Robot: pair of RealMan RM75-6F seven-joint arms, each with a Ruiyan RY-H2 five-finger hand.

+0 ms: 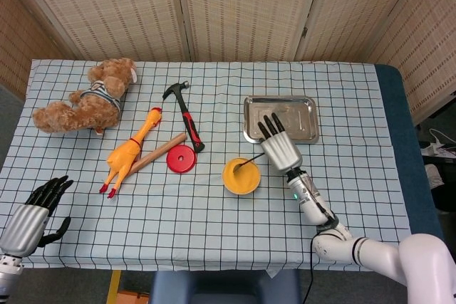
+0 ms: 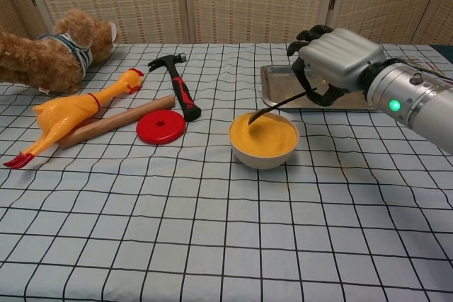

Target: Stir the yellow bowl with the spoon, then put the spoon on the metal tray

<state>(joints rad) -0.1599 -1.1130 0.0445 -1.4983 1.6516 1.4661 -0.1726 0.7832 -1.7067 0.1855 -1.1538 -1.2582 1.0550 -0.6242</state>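
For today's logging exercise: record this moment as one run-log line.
right hand holds spoon | spoon over yellow bowl | metal tray empty

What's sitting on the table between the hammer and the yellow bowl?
Nothing: in the head view, only bare checked cloth lies between the hammer and the yellow bowl. The red disc sits just left of that line.
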